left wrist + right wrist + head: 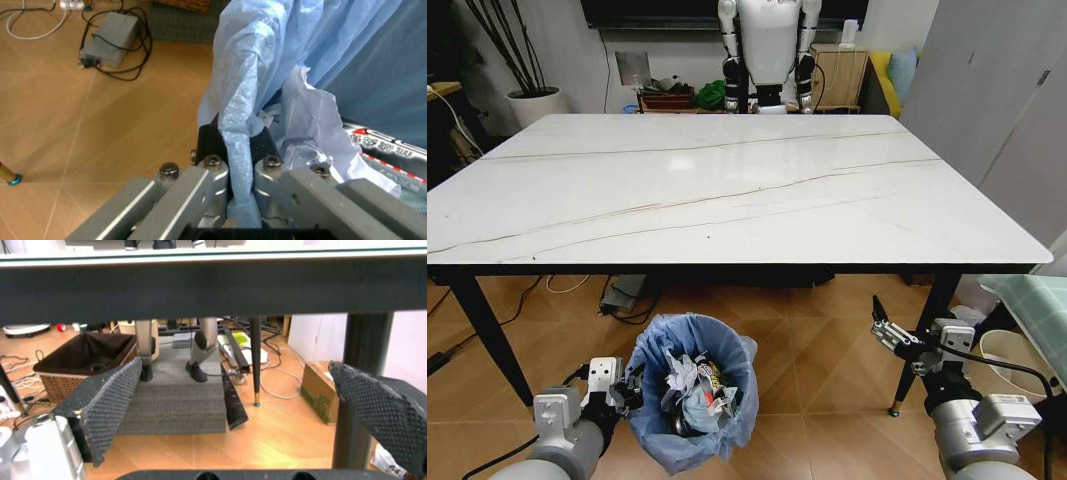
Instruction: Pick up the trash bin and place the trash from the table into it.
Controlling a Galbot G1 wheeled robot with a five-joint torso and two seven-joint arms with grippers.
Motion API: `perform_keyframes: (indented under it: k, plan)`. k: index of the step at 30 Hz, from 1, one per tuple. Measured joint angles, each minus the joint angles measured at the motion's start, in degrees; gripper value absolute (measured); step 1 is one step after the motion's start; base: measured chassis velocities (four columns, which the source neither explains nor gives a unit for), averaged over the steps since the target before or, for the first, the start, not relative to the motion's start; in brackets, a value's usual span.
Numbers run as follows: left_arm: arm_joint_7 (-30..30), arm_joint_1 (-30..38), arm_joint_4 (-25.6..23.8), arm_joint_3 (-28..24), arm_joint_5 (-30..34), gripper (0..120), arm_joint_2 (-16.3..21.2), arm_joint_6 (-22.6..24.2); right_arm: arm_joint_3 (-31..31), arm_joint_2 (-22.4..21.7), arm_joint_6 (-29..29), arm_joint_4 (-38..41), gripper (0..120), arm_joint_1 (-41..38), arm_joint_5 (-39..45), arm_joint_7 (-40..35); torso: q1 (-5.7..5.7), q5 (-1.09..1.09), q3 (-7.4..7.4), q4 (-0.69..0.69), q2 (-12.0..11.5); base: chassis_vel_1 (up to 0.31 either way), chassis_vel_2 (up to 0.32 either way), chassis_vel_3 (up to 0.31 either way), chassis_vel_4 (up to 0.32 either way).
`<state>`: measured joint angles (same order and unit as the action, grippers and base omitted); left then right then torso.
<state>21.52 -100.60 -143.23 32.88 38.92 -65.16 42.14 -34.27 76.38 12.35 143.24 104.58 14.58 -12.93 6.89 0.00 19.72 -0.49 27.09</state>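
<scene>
Down low, the left gripper pinches the trash bin rim, trash is inside, the table looks bare, and the right gripper has wide fingers.

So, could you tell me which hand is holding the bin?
The left hand: it is shut on the bin's bag rim; the right hand is open.

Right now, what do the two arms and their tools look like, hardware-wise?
Both arms are silver-grey metal cylinders with boxy light-grey wrist blocks. The left tool has grey aluminium link bars joined by round silver bolts, ending in black fingers. The right tool carries slim black fingers with dark knurled, diamond-textured pads, and a black cable loops over its wrist.
</scene>
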Motion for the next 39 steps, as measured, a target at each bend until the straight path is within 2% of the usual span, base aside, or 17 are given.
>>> perform_keyframes:
  k: [39]
  plan:
    - [-0.03,-1.03,-0.01,0.02,-1.22,0,-0.44,0.0,3.63,1.02,-1.46,0.0,100,1.0,-3.86,0.0,-3.33,0.0,-5.77,0.0,-9.1,0.0,0.0,0.0,0.0]
